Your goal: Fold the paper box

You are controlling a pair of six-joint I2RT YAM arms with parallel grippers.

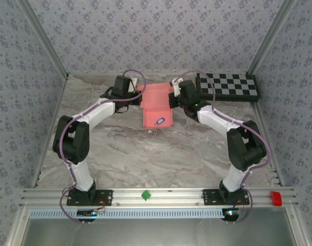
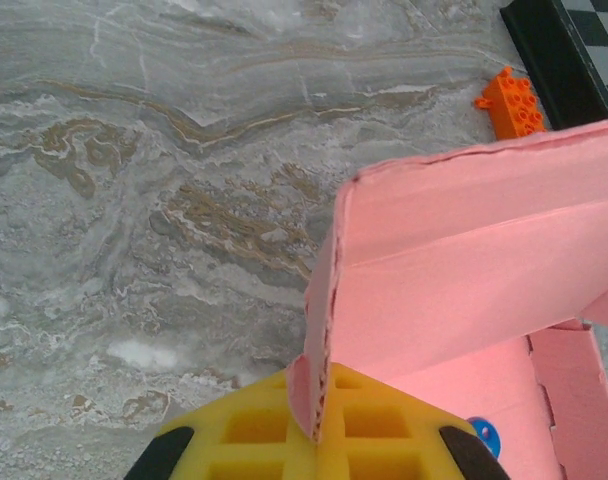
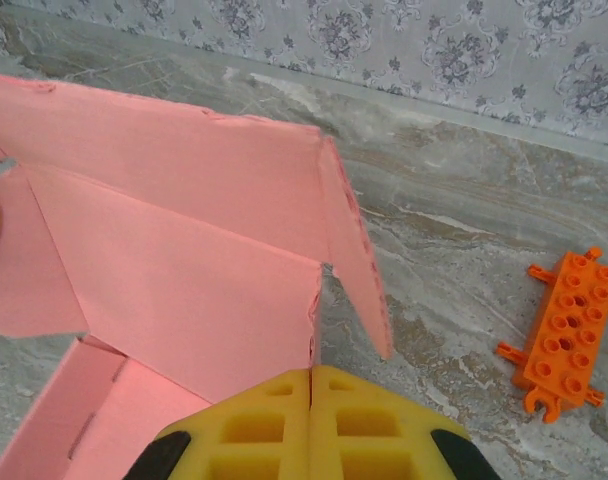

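Your left gripper (image 2: 322, 440) is nearly closed: its yellow pads (image 2: 244, 432) sit at the bottom of the left wrist view, with a raised edge of the paper box (image 1: 156, 105) pinched in the narrow slot between them. The card rises from that slot and folds over toward the right of the frame as a broad pink panel.

Your right gripper (image 3: 312, 400) is just as narrow. Its pads (image 3: 254, 432) meet at a seam at the bottom centre, and a torn-looking card edge runs straight down into it, so it is clamped on the box too. Above it a large flap stands up and leans toward the upper left.

From overhead, the box lies at the centre of the frame on the marbled table (image 1: 120, 148), between the two wrists, with its open tray part reaching toward the bottom. A small oval mark (image 1: 160, 121) shows near its lower edge.

An orange brick (image 3: 567, 330) lies on the table at the right of the right wrist view, well apart from the box. A checkerboard (image 1: 228, 84) lies at the upper right, just beside the right wrist. A green piece (image 1: 145, 195) and a red piece (image 1: 275, 198) sit on the rail at the bottom.
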